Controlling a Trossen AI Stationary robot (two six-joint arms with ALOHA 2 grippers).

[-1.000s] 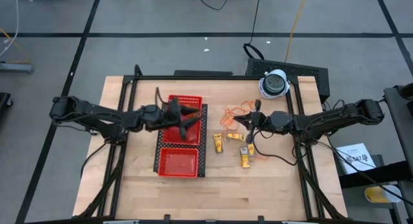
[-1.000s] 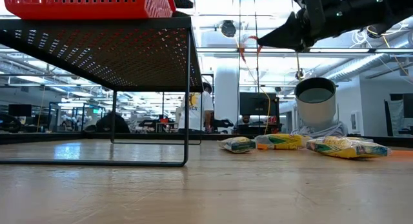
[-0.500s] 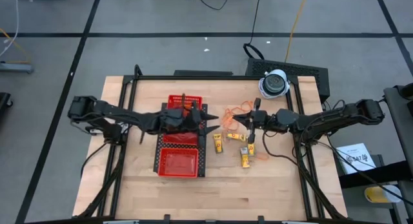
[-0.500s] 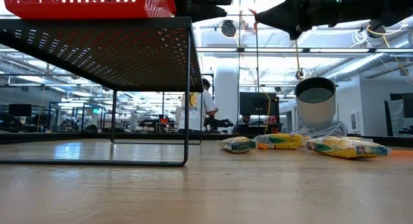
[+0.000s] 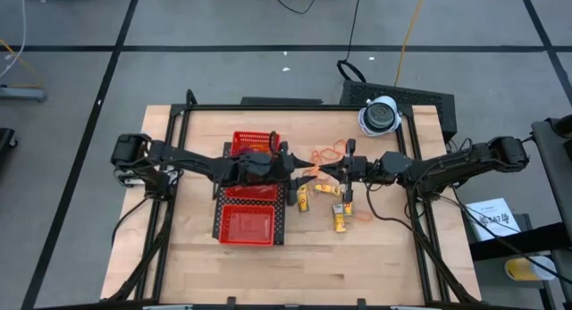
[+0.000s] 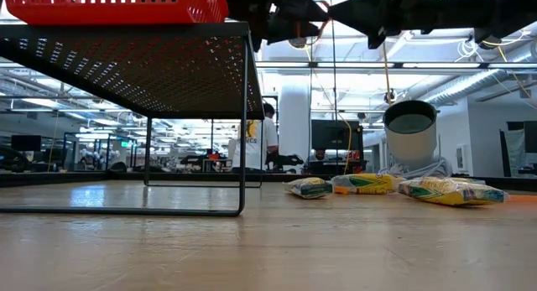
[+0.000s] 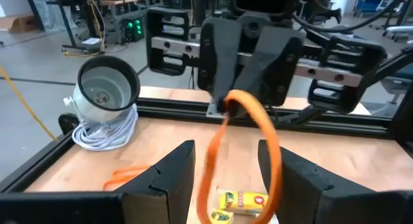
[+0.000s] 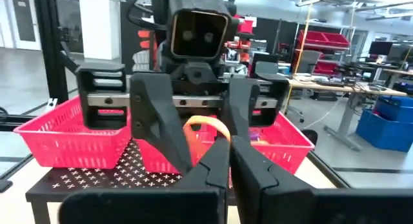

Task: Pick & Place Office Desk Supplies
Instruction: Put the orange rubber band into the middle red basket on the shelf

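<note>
Orange rubber band (image 7: 248,130) passing between two grippers above the table, just right of the red tray (image 5: 248,222).

Right gripper (image 5: 326,168) is clamped shut on the top of the rubber band, whose loop hangs down between the parted fingers of the left gripper (image 5: 301,170), which faces it and is not closed on the band. More orange bands (image 5: 329,153) lie on the wooden table (image 5: 384,247) behind them, and yellow packets (image 5: 341,218) lie just below. A white-grey dome (image 5: 380,114) with a coiled cable sits at the far right corner.
</note>
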